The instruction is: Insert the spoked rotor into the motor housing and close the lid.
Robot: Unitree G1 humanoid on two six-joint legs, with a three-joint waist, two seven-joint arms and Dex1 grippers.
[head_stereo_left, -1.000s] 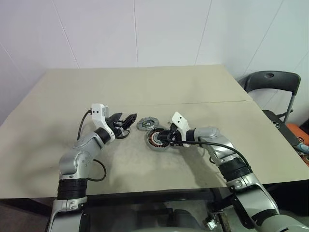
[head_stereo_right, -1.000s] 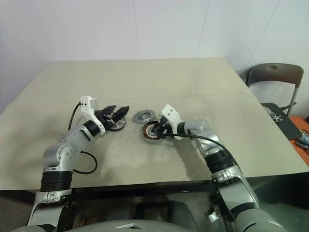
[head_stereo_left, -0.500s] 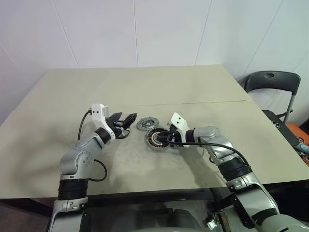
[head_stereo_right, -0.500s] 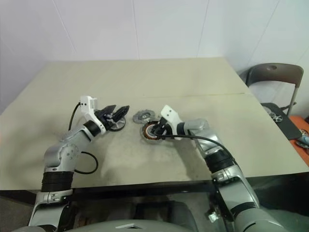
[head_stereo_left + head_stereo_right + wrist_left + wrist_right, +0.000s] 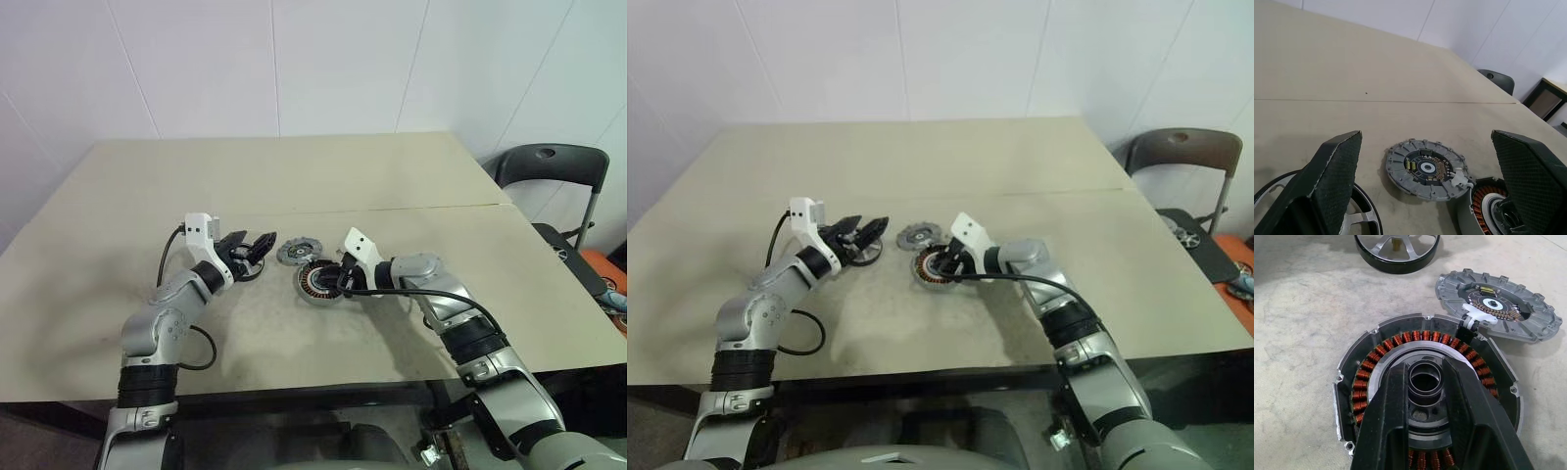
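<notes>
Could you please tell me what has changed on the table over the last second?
Hardly anything. The right end effector stays at the centre of the motor housing, and the left end effector still hangs open over the spoked rotor. The lid has not moved either.

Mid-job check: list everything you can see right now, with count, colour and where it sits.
table: one, beige, under everything.
motor housing: one, silver ring with copper coils, table centre, beside the lid.
lid: one, grey, inner face up, just behind the housing.
spoked rotor: one, dark rim and silver spokes, flat on the table left of the lid.
chair: one, dark, past the table's right corner.
left gripper: black fingers, open, over the rotor.
right gripper: black fingers, at the housing's central hub.
</notes>
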